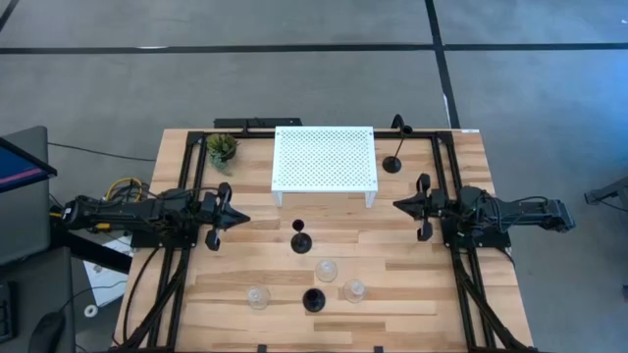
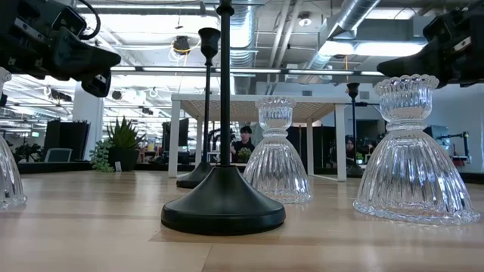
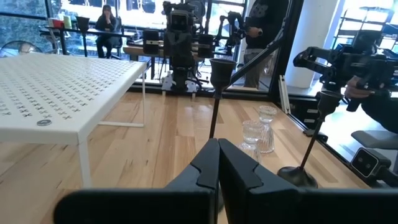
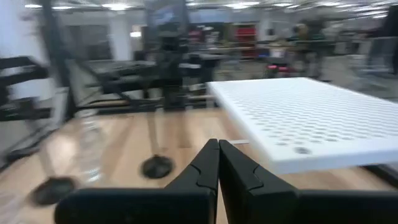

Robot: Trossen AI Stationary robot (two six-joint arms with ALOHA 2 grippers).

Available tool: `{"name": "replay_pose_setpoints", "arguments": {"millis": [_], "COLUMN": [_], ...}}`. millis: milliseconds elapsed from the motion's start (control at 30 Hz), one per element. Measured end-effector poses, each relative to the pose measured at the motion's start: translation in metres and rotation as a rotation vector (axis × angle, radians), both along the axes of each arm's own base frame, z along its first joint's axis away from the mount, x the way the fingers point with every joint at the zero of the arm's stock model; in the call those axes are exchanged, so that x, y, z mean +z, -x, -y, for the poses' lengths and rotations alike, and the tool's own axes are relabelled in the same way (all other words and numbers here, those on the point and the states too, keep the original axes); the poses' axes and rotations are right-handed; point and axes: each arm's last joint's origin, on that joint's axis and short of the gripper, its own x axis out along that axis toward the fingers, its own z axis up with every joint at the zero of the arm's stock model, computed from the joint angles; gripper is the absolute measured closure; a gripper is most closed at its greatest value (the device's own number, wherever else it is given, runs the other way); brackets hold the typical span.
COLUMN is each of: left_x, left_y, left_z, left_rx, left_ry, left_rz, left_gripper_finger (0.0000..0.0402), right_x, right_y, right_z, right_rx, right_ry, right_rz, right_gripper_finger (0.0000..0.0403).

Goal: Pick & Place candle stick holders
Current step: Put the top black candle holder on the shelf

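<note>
Both grippers, left gripper [image 1: 234, 218] and right gripper [image 1: 402, 204], hang closed and empty above the table. Black candle holders [image 1: 301, 239] and glass candle holders [image 1: 326, 270] stand near the front. Glass looks slippery and breakable; black stems look thin, good to pinch.

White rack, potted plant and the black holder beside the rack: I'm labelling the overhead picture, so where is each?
White rack [image 1: 324, 157]: high view, perforated top.
Potted plant [image 1: 222, 148]: high view, leaves.
Black holder [image 1: 392, 164]: high view, disc base.
</note>
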Motion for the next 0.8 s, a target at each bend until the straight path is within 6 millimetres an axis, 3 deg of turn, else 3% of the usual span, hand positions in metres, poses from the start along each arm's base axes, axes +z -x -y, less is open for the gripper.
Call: {"name": "replay_pose_setpoints", "arguments": {"millis": [200, 400, 667, 800], "left_x": [0.001, 0.006, -0.001, 0.011], "left_y": [0.0, 0.001, -0.008, -0.014], "left_z": [0.0, 0.0, -0.003, -0.003], "left_rx": [0.002, 0.008, 0.111, 0.108], "left_ry": [0.001, 0.005, 0.021, 0.037], "left_rz": [0.007, 0.06, -0.052, -0.087], "left_gripper_finger": [0.0398, 0.0398, 0.0398, 0.0398], "right_x": [0.004, 0.012, 0.013, 0.014], "right_y": [0.003, 0.005, 0.006, 0.006], "right_z": [0.005, 0.003, 0.002, 0.001], "right_rx": [-0.165, -0.156, -0.217, -0.231], "right_ry": [-0.084, -0.115, -0.116, -0.116], "right_rz": [-0.024, -0.032, -0.023, -0.018], "right_gripper_finger": [0.0403, 0.0403, 0.0403, 0.0403]}}
